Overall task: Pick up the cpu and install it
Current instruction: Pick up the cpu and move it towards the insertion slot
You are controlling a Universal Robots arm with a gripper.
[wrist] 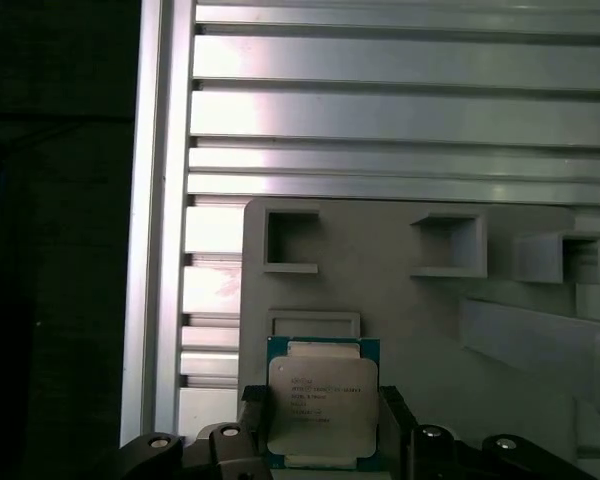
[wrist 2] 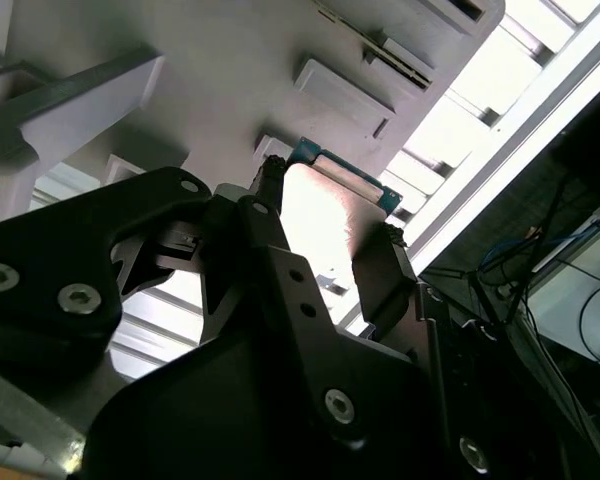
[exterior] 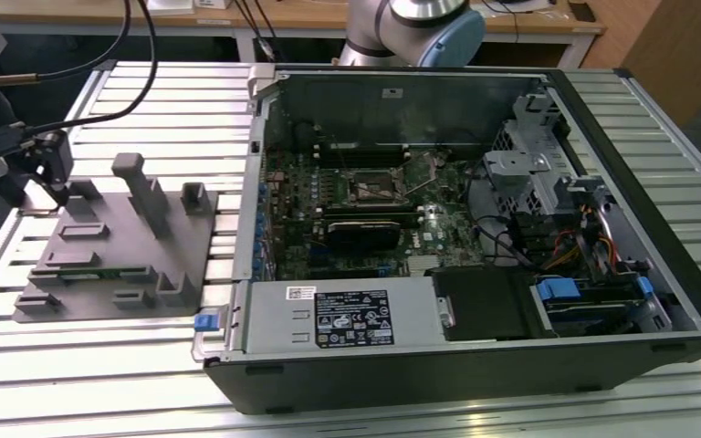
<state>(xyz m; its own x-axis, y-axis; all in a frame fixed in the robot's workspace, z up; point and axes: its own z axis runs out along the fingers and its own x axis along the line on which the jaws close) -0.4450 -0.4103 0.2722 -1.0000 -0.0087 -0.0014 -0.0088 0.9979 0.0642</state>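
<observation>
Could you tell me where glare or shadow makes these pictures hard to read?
In the second wrist view, glare washes out the top of the cpu and the table slats, while the pincer is a dark silhouette; in the first wrist view, the cpu is evenly lit but the table slats glare in bands; in the exterior view, the computer case is shaded inside.

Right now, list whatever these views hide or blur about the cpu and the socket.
The cpu, second wrist view: top washed out by glare, near part behind the hand.
The cpu's underside, both wrist views: hidden, though the cpu is lifted off the grey fixture.
The socket, exterior view: too small to judge its state.
</observation>
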